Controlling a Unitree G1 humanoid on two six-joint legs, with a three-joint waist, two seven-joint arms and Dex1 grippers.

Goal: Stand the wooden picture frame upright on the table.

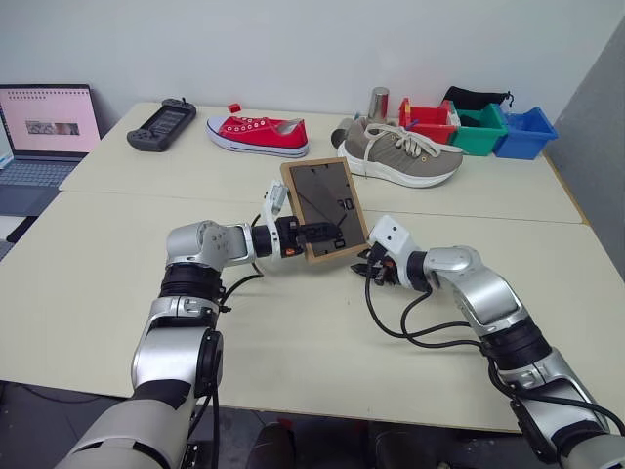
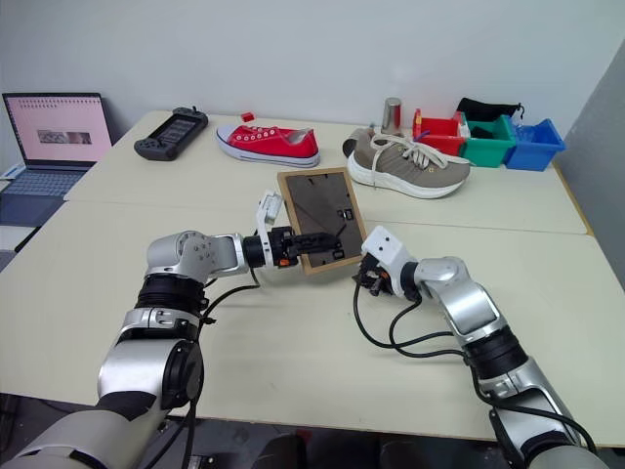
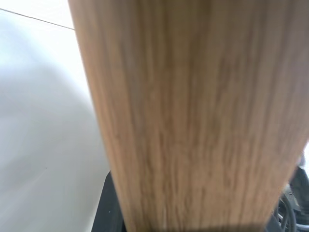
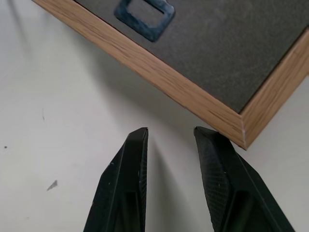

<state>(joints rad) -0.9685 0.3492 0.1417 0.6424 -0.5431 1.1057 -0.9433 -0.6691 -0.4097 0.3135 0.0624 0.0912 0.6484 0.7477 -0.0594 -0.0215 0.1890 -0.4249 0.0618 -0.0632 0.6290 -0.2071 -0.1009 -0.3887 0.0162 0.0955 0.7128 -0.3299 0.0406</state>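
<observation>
The wooden picture frame (image 1: 324, 207) is held tilted above the table (image 1: 293, 332), its dark grey back panel toward me and its front hidden. My left gripper (image 1: 330, 234) is shut on the frame's left edge, one black finger lying across the back panel. In the left wrist view the frame's light wood edge (image 3: 193, 121) sits right up close. My right gripper (image 1: 369, 266) is low over the table just below the frame's lower right corner (image 4: 244, 130). Its fingers (image 4: 130, 164) are apart with nothing between them.
Across the table's seam at the back lie a red sneaker (image 1: 259, 135), a grey sneaker (image 1: 402, 153), a game controller (image 1: 161, 124) and a metal cup (image 1: 378, 103). Red (image 1: 427, 119), green (image 1: 479, 129) and blue (image 1: 524, 134) bins stand back right. A laptop (image 1: 44, 132) sits far left.
</observation>
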